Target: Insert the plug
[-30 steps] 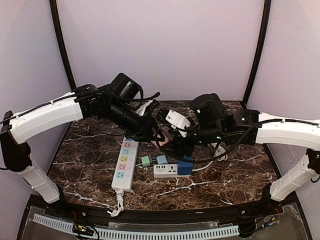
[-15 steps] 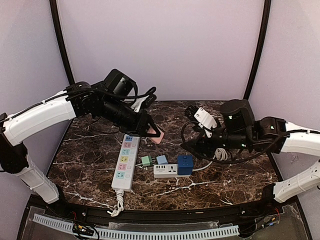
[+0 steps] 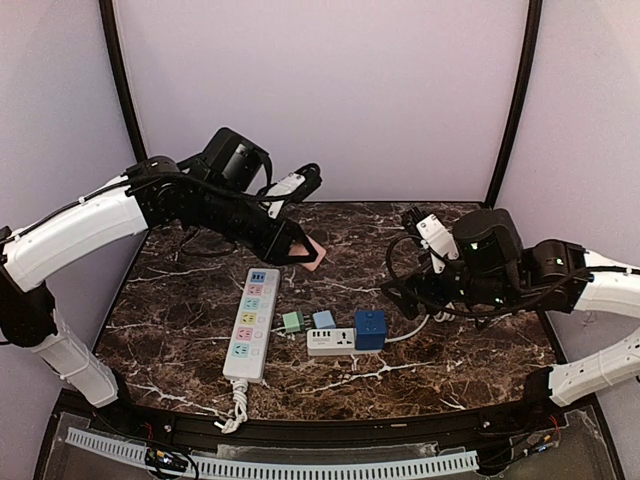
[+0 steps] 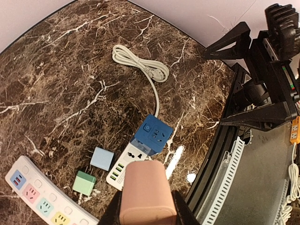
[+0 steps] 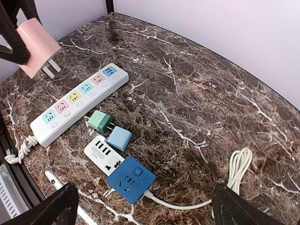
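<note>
We see the left claw (image 3: 298,250) clamped on the pink plug (image 4: 146,190), holding it aloft near the far end of the white power strip (image 3: 250,322); the right claw (image 5: 147,208) gapes wide and empty, well apart, above the surface (image 3: 450,350).

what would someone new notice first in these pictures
The pink plug stands out first, pinched in the left hand and raised above the dark marble table near the far end of the long white power strip. The right hand hangs wide open and empty over the table's right side. Between them lie a blue cube socket, a white socket block, a green adapter and a light blue adapter.
</note>
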Controlling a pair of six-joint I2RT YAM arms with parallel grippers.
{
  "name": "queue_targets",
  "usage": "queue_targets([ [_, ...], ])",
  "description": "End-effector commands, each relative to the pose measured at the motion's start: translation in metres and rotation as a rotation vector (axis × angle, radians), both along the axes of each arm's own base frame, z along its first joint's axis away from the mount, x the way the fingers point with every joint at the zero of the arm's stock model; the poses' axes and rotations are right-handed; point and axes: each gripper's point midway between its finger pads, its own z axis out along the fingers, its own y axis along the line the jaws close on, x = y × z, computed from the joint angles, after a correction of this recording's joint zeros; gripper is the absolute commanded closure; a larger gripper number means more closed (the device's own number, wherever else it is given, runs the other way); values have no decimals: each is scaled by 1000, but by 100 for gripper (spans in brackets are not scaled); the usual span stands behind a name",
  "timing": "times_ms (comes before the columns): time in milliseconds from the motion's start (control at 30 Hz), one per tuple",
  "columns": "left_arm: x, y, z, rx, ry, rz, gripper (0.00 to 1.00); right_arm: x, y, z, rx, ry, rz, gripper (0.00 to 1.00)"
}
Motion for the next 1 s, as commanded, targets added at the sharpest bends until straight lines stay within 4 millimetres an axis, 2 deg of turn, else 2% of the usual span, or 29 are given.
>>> queue_targets([
  [0,1,-5,4,9,-138,-111,99,-2,-10,-12,21,81,-82,1],
  [100,4,-6,5,37,-175,-145,99,-6,-9,-8,59,118,-90,1],
  [300,0,-16,-20,100,-189,-288,99,-3,-24,-14,74,121,-167,1],
  [467,-3,-25,-32,154,-161,-373,99,-1,-46,-18,54,141,-278,1],
  [667,-8,-38,-58,240,-161,-466,99,-4,-60,-22,-1,142,-293,1],
  [733,-10,-43,-79,302,-144,-508,99,-4,-62,-24,-15,133,-290,1],
  [800,-14,-45,-91,341,-139,-542,99,-2,-64,-25,-29,122,-294,1],
  [967,-24,-52,-108,376,-132,-586,99,2,-65,-31,-67,107,-313,1],
])
